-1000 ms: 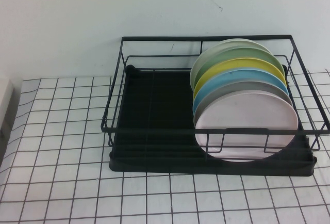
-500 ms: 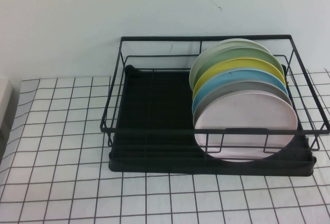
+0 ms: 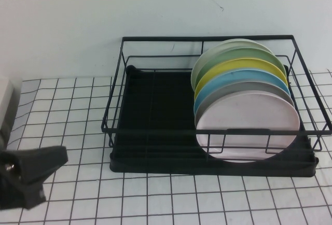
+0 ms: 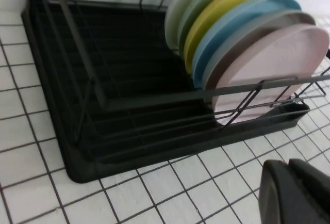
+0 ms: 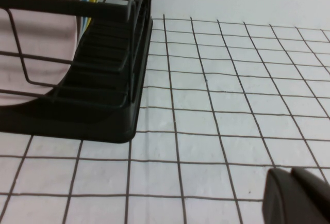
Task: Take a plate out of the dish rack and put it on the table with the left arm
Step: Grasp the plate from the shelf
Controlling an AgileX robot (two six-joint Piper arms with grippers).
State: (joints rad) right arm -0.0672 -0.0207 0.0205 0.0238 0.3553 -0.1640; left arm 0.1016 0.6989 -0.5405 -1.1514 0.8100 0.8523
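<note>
The pale pink plate point(image 3: 248, 126) stands on edge at the front of a row of plates in the right half of the black dish rack point(image 3: 207, 38); it also shows in the left wrist view point(image 4: 278, 64) and the right wrist view point(image 5: 31, 53). My left gripper point(image 3: 59, 158) is at the lower left over the table point(image 3: 67, 106), well left of the rack and apart from it. In its wrist view the left gripper point(image 4: 289, 170) is shut and empty. My right gripper point(image 5: 291, 175) is shut and empty over the cloth beside the rack's corner point(image 5: 103, 115); it is out of the high view.
Behind the pink plate stand a grey plate point(image 3: 244, 89), a light blue plate point(image 3: 228, 82), a yellow plate point(image 3: 238, 65), a green plate point(image 3: 233, 55) and a white one. The rack's left half point(image 3: 155, 111) holds nothing. A pale box point(image 3: 6, 106) sits at the left edge.
My left gripper has come into the high view at the lower left; it was out of view before. The plates and rack have not moved.
</note>
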